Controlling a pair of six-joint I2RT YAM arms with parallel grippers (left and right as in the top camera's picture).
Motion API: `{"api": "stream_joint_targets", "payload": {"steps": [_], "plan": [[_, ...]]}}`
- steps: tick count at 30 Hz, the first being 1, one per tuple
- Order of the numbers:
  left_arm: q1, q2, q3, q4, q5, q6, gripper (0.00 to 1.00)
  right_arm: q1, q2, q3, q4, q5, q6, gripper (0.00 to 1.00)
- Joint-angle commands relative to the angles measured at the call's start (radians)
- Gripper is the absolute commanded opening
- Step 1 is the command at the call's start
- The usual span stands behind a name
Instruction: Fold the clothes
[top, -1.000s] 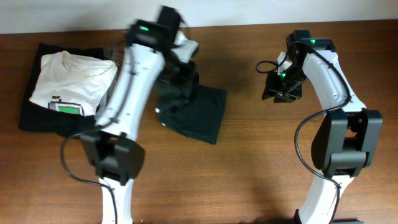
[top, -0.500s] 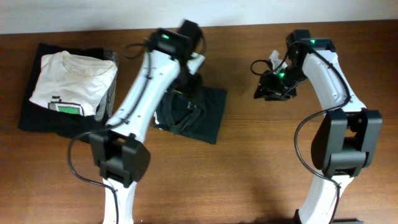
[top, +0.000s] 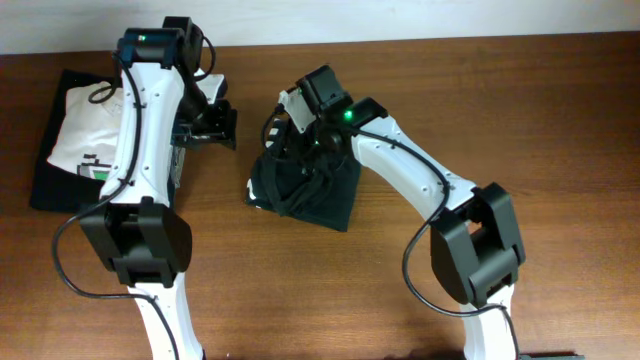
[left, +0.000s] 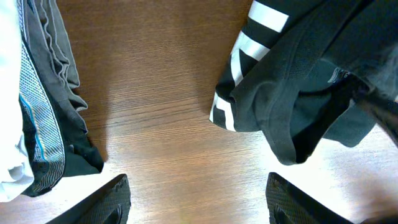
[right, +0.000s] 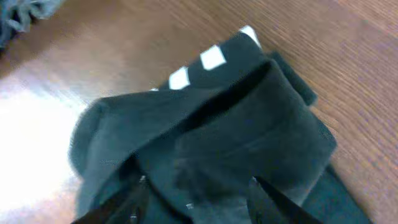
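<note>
One T-shirt lies bunched mid-frame; two grippers. The left gripper, spread and empty, has swung to upper left; the right gripper, seemingly spread, has arrived above the shirt.

Off to one side of my left gripper there's a stack: white tee with green print lying on a black folded garment, plus a crumpled grey piece with teal mesh lining on the edge nearest the gripper. Brown wooden table right underneath it.
</note>
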Motion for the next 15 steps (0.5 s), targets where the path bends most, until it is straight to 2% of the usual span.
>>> {"api": "stream_joint_targets", "payload": {"steps": [1,2,4,6,8,14,15], "plan": [[0.004,-0.057,0.022,0.012,0.018,0.031,0.7,0.001,0.023,-0.01,-0.006,0.055,0.036,0.54],[0.004,-0.057,0.022,0.013,0.018,0.031,0.7,0.001,0.024,-0.012,-0.006,0.073,0.035,0.47],[0.004,-0.057,0.022,0.017,0.018,0.031,0.7,0.0,0.025,-0.012,0.0,0.124,0.035,0.25],[0.004,-0.057,0.022,0.018,0.018,0.031,0.7,-0.009,0.026,-0.01,0.013,0.258,0.035,0.04],[0.004,-0.057,0.022,0.016,0.018,0.031,0.7,-0.043,0.015,0.014,-0.016,0.305,0.035,0.04],[0.006,-0.057,0.022,0.024,0.018,0.031,0.7,-0.188,-0.002,0.047,-0.14,0.252,0.063,0.04],[0.006,-0.057,0.022,0.024,0.018,0.031,0.7,-0.206,-0.002,0.047,-0.143,0.252,0.081,0.16]]}}
